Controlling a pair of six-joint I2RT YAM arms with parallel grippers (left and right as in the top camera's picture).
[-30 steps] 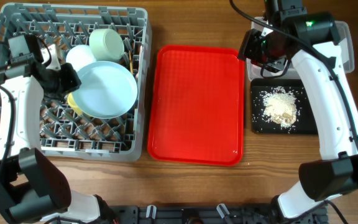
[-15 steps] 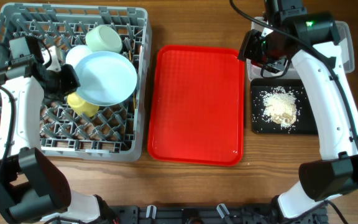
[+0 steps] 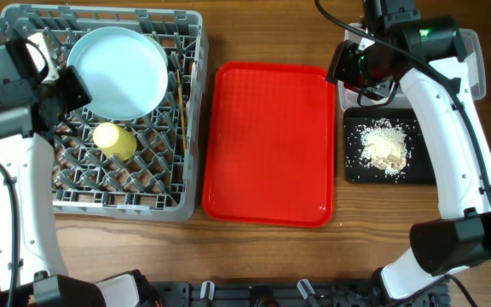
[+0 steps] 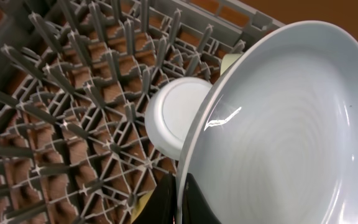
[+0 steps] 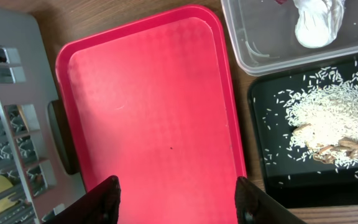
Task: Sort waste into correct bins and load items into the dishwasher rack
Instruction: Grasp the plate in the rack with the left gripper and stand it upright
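My left gripper [image 3: 73,85] is shut on the rim of the pale blue bowl [image 3: 118,72] and holds it tilted over the far part of the grey dishwasher rack [image 3: 24,183]. In the left wrist view the fingers [image 4: 182,200] pinch the bowl's rim [image 4: 278,130], with a white round bowl [image 4: 176,115] and a pale green bowl edge [image 4: 229,61] behind it. The yellow cup [image 3: 113,141] and the chopsticks [image 3: 180,98] lie in the rack. My right gripper [image 5: 179,186] is open and empty above the red tray [image 5: 154,106]. Food scraps [image 3: 384,147] lie on the black tray [image 3: 355,170]. The wrapper [image 5: 319,25] lies in the clear tub [image 5: 260,59].
The red tray [image 3: 271,145] lies between the rack and the two bins. The right arm [image 3: 437,94] crosses over the clear tub [image 3: 477,64] and hides most of it in the overhead view. Bare wooden table [image 3: 271,256] runs along the front.
My left gripper has carried the blue bowl toward the rack's far side. The bowl now covers the white bowl and green bowl from above. The right arm has not moved.
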